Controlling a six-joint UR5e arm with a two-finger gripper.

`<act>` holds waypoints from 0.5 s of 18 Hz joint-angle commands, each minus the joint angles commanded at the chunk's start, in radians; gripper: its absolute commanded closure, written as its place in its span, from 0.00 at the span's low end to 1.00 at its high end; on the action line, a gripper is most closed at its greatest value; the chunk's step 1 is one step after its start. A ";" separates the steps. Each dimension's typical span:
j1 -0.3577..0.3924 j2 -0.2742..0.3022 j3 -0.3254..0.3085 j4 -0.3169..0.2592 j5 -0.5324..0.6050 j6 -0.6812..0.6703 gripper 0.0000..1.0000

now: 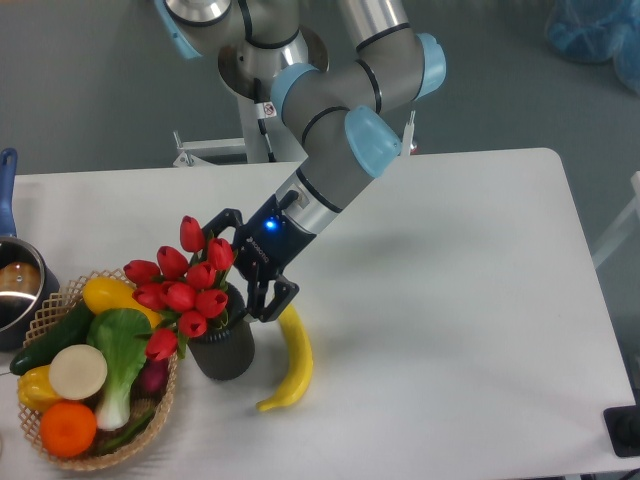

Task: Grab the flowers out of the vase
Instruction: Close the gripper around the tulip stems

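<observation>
The flowers (185, 290), a bunch of red tulip buds with small green leaves, stand in the vase (224, 352), a short dark ribbed cup at the front left of the white table. The bunch leans to the left over the basket. My gripper (243, 272) reaches in from the upper right at the height of the buds. Its jaws are spread apart, one black finger (224, 220) above the bunch and the other (272, 300) just right of the vase rim. The rightmost buds lie between them. The stems are hidden inside the vase.
A yellow banana (291, 362) lies right beside the vase. A woven wicker basket (110, 455) with vegetables and fruit touches the vase's left side. A metal pot (14, 290) with a blue handle stands at the left edge.
</observation>
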 joint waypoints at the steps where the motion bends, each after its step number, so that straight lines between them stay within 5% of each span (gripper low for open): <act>1: 0.000 -0.002 0.000 0.000 -0.002 0.000 0.00; 7: 0.003 -0.017 0.000 0.000 -0.101 -0.006 0.00; 9: 0.011 -0.017 0.000 0.000 -0.104 -0.005 0.09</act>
